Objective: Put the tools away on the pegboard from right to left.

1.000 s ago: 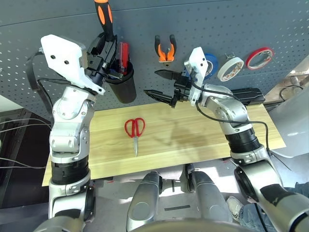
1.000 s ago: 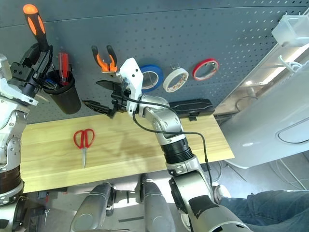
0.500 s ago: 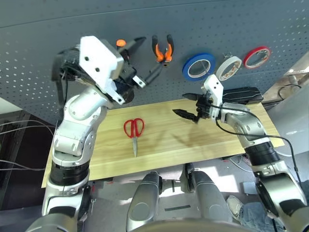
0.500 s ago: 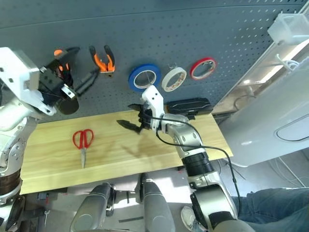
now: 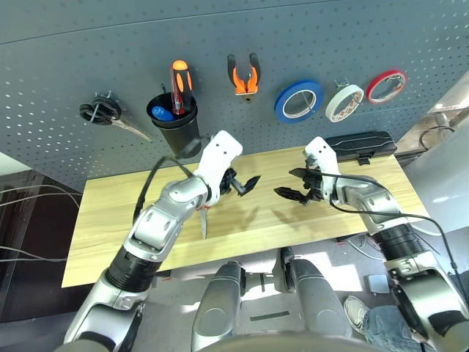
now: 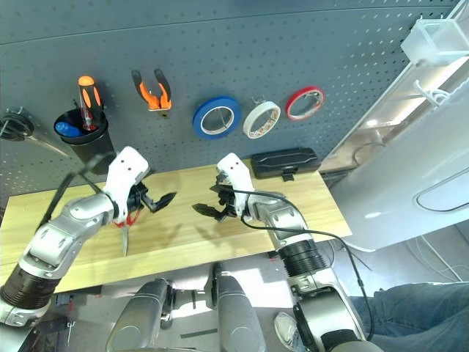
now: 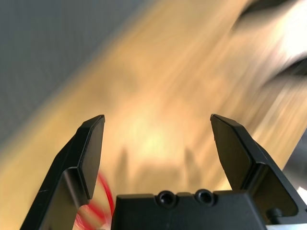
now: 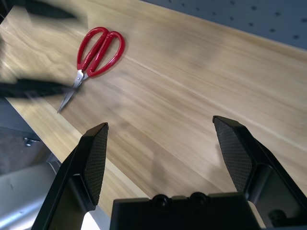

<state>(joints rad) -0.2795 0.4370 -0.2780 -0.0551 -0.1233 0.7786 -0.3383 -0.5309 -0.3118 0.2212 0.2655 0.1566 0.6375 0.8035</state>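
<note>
Black fingers of the left pincer (image 5: pixel 248 183) and right pincer (image 5: pixel 291 185) are spread wide over the wooden surface (image 5: pixel 110 213). Red-handled scissors (image 8: pixel 93 55) are seen flat beneath the left pincer. Pliers (image 5: pixel 245 73), screwdriver (image 5: pixel 180 79) and tape (image 5: pixel 344 103) are held on the pegboard (image 5: pixel 66 66).

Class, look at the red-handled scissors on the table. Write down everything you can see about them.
The red-handled scissors have two oval red loops, plastic by the look, and short silvery metal blades. They are shut and lie flat on the pale wooden table, loops toward the pegboard, blades pointing at the near edge. The open left gripper hovers just above them; nothing grips them.
</note>
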